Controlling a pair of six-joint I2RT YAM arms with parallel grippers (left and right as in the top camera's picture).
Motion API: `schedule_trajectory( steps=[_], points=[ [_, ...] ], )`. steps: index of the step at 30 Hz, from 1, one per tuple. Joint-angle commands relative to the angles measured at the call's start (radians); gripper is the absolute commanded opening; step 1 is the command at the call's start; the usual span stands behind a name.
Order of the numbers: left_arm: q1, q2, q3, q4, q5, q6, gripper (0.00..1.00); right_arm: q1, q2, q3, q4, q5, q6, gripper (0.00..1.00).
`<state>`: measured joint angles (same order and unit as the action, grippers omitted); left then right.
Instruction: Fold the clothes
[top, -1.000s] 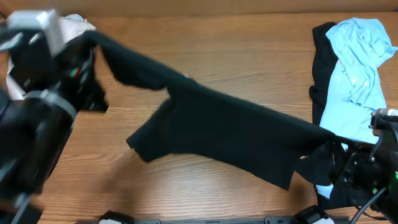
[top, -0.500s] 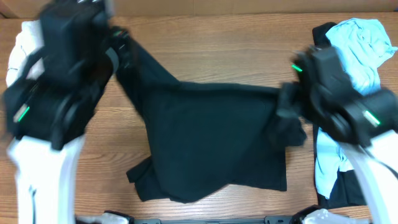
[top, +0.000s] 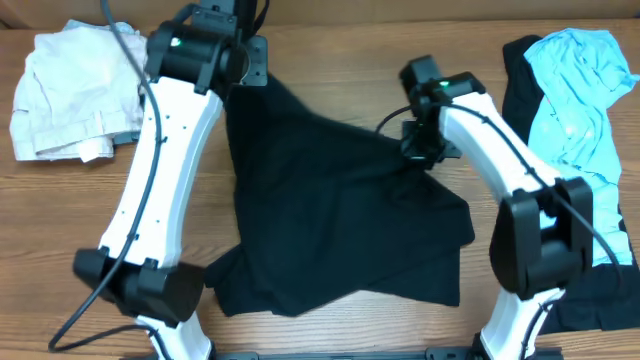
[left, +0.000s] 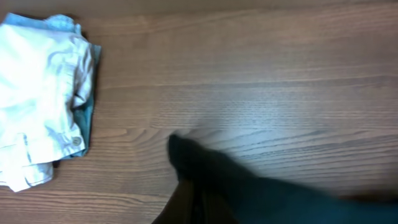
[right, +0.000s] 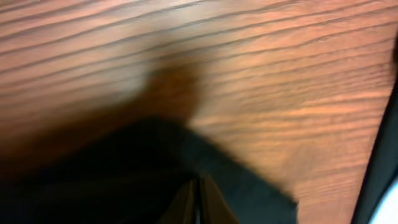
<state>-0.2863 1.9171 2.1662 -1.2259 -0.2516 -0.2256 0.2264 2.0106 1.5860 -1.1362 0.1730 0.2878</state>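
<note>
The large black garment (top: 340, 225) lies spread across the middle of the table, rumpled and partly doubled over at its near edge. My left gripper (top: 248, 62) holds its far left corner, fingers shut on the black cloth (left: 205, 186). My right gripper (top: 420, 140) holds its far right corner, fingers shut on the cloth (right: 155, 168). A light blue shirt (top: 575, 100) lies at the right on top of another black piece (top: 517, 90). No white label shows.
A folded white garment (top: 70, 105) sits at the far left; it also shows in the left wrist view (left: 40, 93). Bare wooden table (top: 340, 55) lies beyond the black garment. The arm bases stand at the near edge.
Both arms have carried the black garment's corners away from me toward the far side and lowered them. The garment now lies flatter on the table.
</note>
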Motion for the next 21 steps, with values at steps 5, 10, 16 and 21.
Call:
schedule_trajectory(
  steps=[5,10,16,21],
  points=[
    [0.005,0.06,0.009,0.034,-0.029,0.02,0.04,-0.192,0.005,0.006,0.028,-0.22,-0.162,0.43],
    [0.005,0.06,0.009,0.053,-0.028,0.02,0.04,-0.147,-0.062,0.012,-0.008,-0.273,-0.166,0.54],
    [0.005,0.06,0.009,0.063,-0.028,0.019,0.04,0.006,-0.135,0.012,-0.046,-0.251,-0.165,0.56],
    [0.008,0.06,0.009,0.061,-0.028,0.019,0.04,0.16,-0.135,-0.069,-0.01,-0.137,-0.069,0.55]
  ],
)
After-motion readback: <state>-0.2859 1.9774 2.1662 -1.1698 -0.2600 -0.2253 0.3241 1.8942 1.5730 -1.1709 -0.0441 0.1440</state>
